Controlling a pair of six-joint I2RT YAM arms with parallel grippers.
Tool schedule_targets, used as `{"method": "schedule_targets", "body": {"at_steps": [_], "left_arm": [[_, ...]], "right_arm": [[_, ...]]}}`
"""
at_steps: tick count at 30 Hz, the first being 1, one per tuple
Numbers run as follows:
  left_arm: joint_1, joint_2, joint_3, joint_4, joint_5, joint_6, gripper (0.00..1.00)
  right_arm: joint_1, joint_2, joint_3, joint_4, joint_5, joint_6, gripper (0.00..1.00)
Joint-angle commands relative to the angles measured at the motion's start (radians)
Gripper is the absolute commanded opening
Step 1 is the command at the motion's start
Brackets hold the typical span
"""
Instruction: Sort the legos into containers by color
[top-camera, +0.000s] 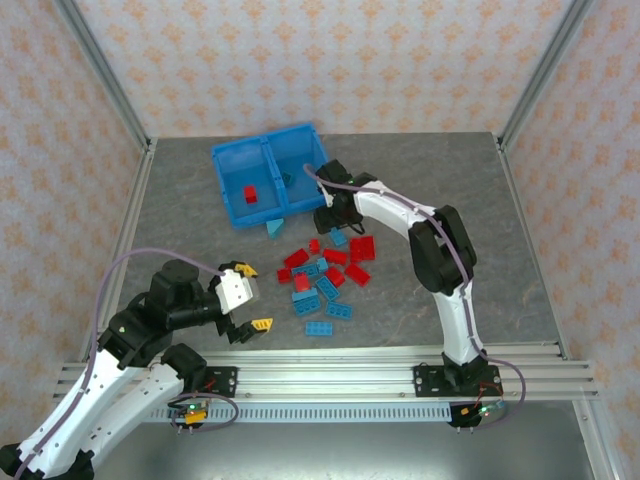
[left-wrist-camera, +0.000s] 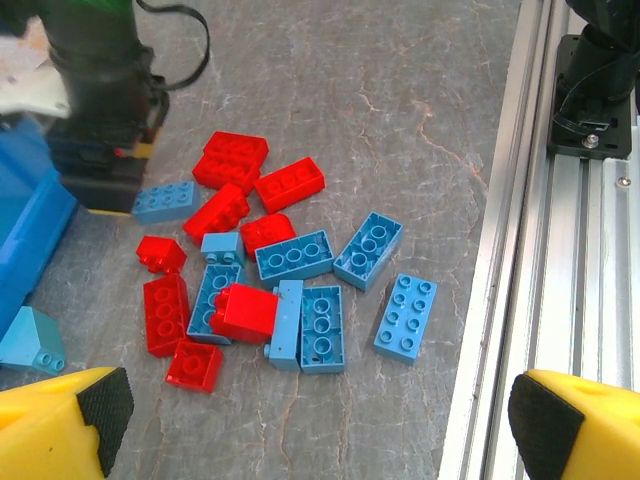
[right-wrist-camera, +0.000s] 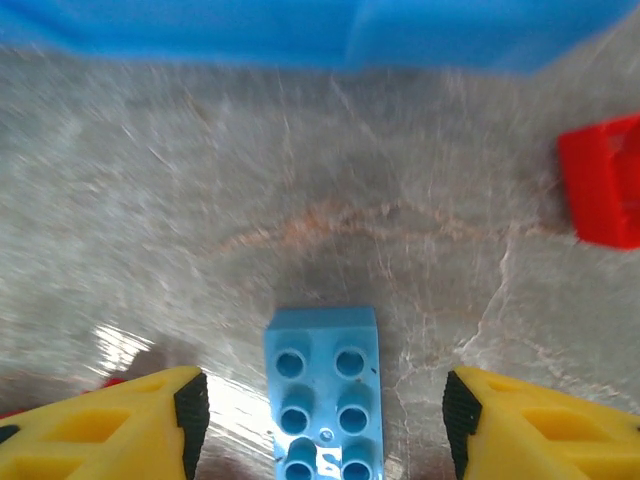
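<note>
Light blue brick (right-wrist-camera: 322, 350) lies flat on the grey table (right-wrist-camera: 300, 200), studs up, its long axis pointing at the blue bin (right-wrist-camera: 300, 25). The right pincer (right-wrist-camera: 322, 410) straddles it, released and touching neither side. The left pincer (left-wrist-camera: 318, 415) gapes wide near the mixed pile of legos (left-wrist-camera: 290, 260).

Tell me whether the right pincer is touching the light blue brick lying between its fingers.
Apart. The right wrist view shows bare table on both sides of the light blue brick, between it and each finger of the open right pincer.
</note>
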Motion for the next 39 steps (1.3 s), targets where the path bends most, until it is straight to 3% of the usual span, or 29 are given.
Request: {"method": "schedule_targets", "body": {"at_steps": [1,9,15,18,21,27,29,33,39], "left_arm": [[-0.004,-0.011,-0.016,0.038,0.002,-0.009,1.00],[-0.004,-0.003,-0.021,0.051,0.006,-0.013,1.00],[-0.004,-0.039,-0.025,0.110,-0.013,-0.056,1.00],[-0.004,-0.060,-0.056,0.218,-0.046,-0.155,1.00],[-0.005,-0.043,-0.062,0.300,-0.195,-0.365,1.00],[-0.004,0.011,-0.029,0.263,-0.465,-0.676,1.00],[-0.004,0.027,-0.025,0.236,-0.517,-0.731,1.00],[-0.004,0.068,-0.022,0.139,-0.729,-0.930,1.00],[0.000,0.109,-0.103,0.189,-0.740,-1.091,1.00]], "right_arm": [[-0.004,0.026,-0.036,-0.012,0.000,-0.002,0.61],[-0.004,0.021,-0.042,-0.006,0.026,0.023,0.37],[0.014,-0.246,-0.087,0.156,0.010,0.103,0.31],[0.028,-0.269,-0.045,0.253,0.009,0.164,0.31],[0.032,-0.181,0.075,0.277,0.095,0.188,0.31],[0.017,0.121,0.446,0.195,0.167,0.182,0.31],[0.010,0.215,0.571,0.154,0.157,0.176,0.31],[0.001,0.378,0.795,0.071,0.118,0.168,0.35],[0.001,0.400,0.858,0.048,0.079,0.168,0.47]]}}
